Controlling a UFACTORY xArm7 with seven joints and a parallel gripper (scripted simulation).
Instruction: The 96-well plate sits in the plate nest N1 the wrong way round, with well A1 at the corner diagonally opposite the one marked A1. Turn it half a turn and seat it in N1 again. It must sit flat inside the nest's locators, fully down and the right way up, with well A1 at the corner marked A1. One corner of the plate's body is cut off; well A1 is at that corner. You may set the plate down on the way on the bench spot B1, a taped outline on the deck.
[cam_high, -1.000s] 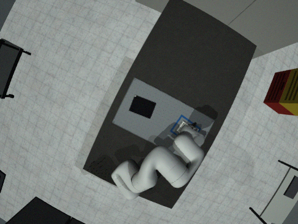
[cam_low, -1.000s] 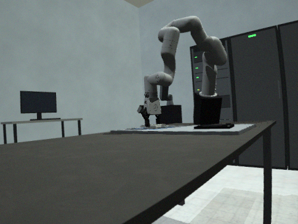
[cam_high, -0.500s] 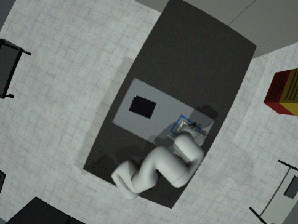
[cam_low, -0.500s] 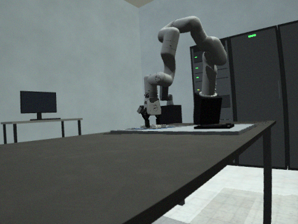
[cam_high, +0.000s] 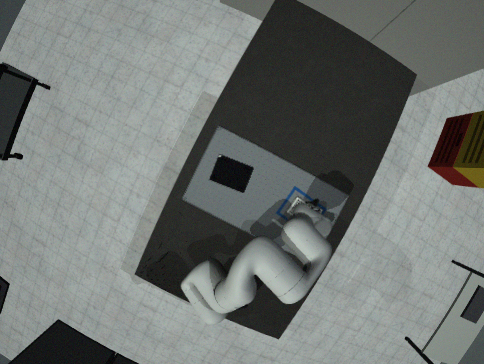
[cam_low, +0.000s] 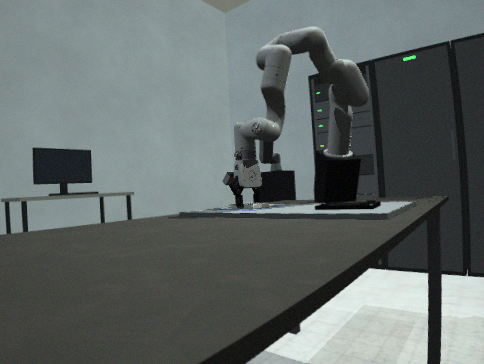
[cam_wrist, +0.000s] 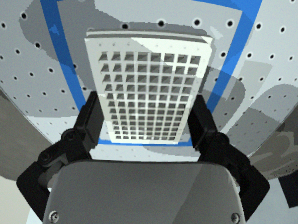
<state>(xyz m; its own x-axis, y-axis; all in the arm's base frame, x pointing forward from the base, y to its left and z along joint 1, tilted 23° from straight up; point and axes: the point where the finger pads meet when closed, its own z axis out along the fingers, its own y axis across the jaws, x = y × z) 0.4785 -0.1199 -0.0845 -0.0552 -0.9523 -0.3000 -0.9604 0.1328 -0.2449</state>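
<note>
The white 96-well plate (cam_wrist: 147, 95) (cam_high: 296, 204) lies between the two black fingers of my gripper (cam_wrist: 146, 103) (cam_high: 307, 205) (cam_low: 248, 198), which is shut on its long sides near the end closest to the gripper. The plate is over the blue taped outline B1 (cam_wrist: 54, 30) (cam_high: 286, 200), looks level, and is slightly turned against the tape. It is low over the deck; whether it touches is unclear. Its cut corner cannot be made out. The black nest N1 (cam_high: 231, 173) (cam_low: 345, 205) holds no plate; a small pale mark shows at one corner.
The light grey perforated deck (cam_high: 262, 172) (cam_low: 295, 215) carries both the nest and B1 on the dark table (cam_high: 320, 75) (cam_low: 150, 270). The arm (cam_high: 270, 265) reaches in from its base side. Its shadow falls over B1. A monitor (cam_low: 62, 166) stands on a far desk.
</note>
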